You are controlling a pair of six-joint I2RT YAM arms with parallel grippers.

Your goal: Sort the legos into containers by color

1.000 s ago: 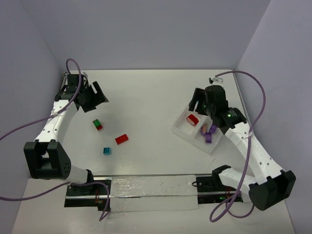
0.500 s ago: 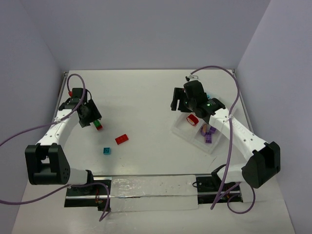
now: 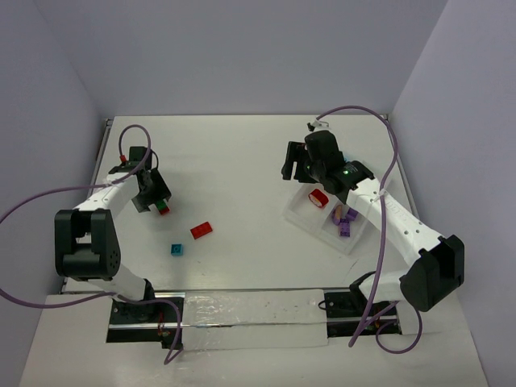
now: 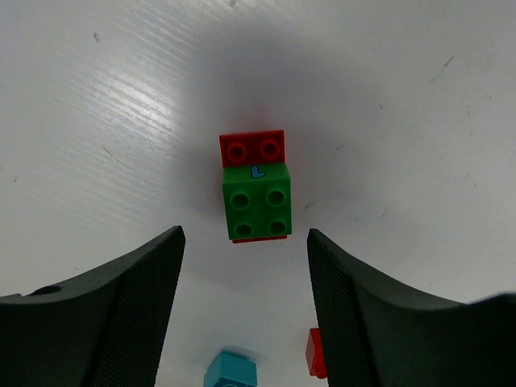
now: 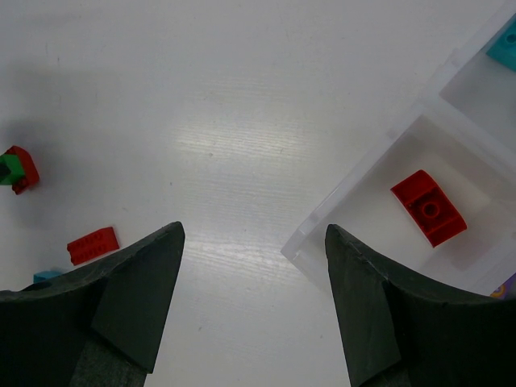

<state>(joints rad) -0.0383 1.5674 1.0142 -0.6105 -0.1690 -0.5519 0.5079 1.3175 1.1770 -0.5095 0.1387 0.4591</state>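
Observation:
A green brick [image 4: 256, 201] sits stacked on a red brick [image 4: 252, 148] on the table; the stack also shows in the top view [image 3: 163, 208]. My left gripper [image 3: 156, 200] is open and hovers right over this stack, which lies just ahead of the fingertips [image 4: 157, 266]. A flat red brick [image 3: 201, 230] and a teal brick [image 3: 176, 249] lie loose nearby. My right gripper [image 3: 298, 171] is open and empty over the table at the left edge of the white tray [image 3: 314, 232]. The tray holds a curved red brick [image 5: 428, 207], purple bricks [image 3: 347, 219] and a teal brick [image 5: 506, 50] in separate compartments.
The tray's near wall [image 5: 379, 153] lies between my right fingers in the right wrist view. Purple cables loop beside both arms. Walls close in the table at the back and on both sides.
My left gripper has moved nearer and lower onto the green-and-red stack. My right gripper has swung from above the tray to its left edge, then held still.

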